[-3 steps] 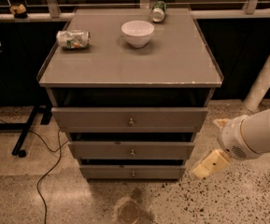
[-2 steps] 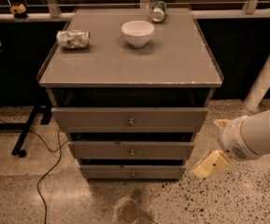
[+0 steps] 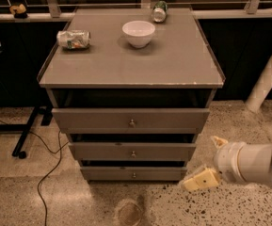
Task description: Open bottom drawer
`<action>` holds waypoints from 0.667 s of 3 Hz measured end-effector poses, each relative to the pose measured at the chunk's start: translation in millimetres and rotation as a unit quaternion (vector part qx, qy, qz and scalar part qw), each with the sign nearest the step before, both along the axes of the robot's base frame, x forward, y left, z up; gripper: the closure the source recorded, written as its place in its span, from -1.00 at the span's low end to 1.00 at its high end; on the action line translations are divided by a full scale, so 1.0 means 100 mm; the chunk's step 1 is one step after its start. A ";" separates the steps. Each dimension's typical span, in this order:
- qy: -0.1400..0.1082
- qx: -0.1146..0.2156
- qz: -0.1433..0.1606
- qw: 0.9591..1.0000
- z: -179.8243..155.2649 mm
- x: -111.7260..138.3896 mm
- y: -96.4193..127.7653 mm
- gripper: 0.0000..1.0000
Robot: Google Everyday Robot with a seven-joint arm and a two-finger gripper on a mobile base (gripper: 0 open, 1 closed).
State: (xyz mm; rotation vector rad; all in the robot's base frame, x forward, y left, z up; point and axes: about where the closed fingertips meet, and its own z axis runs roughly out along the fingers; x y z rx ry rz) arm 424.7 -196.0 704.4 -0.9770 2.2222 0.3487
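Hovering low below the table's front-right corner, the gripper (image 3: 200, 162) sits just off the floor with its fingers (image 3: 201, 179) spread and nothing between them. The bottom drawer (image 3: 107, 174) is the lowest of three fronts under the table's front edge, its knob (image 3: 134, 175) at centre. The gripper is near the drawer's right end, well apart from the knob. On the table (image 3: 173, 65): bowl (image 3: 139, 33) mid-back, crushed can (image 3: 73, 39) by the left edge, another can (image 3: 159, 11) at the back edge.

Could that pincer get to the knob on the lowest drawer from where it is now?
Probably yes. The pincer hangs low, right of the bottom drawer, about level with its knob, with only bare floor between them.
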 end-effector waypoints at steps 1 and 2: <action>-0.021 0.035 -0.030 0.999 -0.27 0.03 0.08 -1.00; -0.026 0.034 -0.033 0.999 -0.26 0.06 0.08 -0.62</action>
